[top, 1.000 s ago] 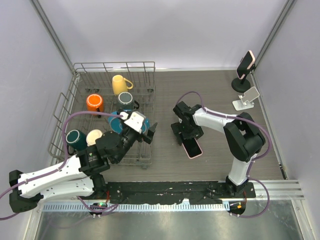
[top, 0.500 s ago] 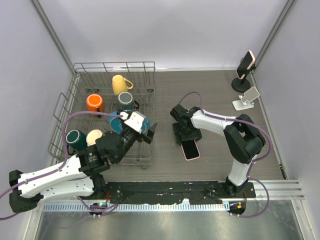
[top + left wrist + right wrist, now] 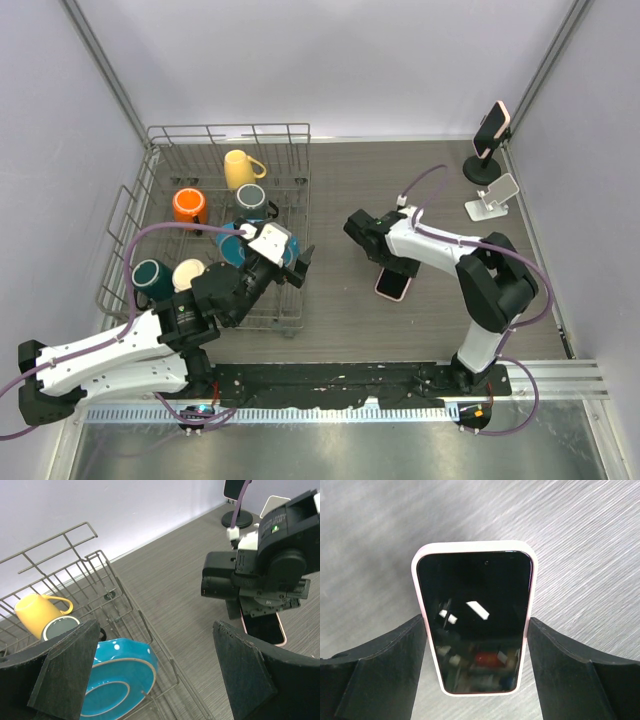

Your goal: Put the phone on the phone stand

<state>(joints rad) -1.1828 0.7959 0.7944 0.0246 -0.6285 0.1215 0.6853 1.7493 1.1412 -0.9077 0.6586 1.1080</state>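
The phone (image 3: 475,620) has a black screen and a pale pink case, and lies flat just above the wood table. My right gripper (image 3: 476,635) is shut on its long sides; in the top view the gripper (image 3: 394,271) holds the phone (image 3: 394,284) at mid-table. It also shows in the left wrist view (image 3: 263,628). The black phone stand (image 3: 482,168) stands at the far right corner with another pink-cased phone (image 3: 492,124) in its holder. My left gripper (image 3: 293,260) is open and empty over the rack's right edge (image 3: 155,645).
A white phone stand (image 3: 492,197) sits just in front of the black one. A wire dish rack (image 3: 300,180) on the left holds yellow (image 3: 240,167), orange (image 3: 188,206) and other mugs and a blue plate (image 3: 115,680). Walls close in at left, back and right.
My right gripper has turned and shifted right and slightly back with the phone, which now points toward the near side and slightly left. The left arm has not moved.
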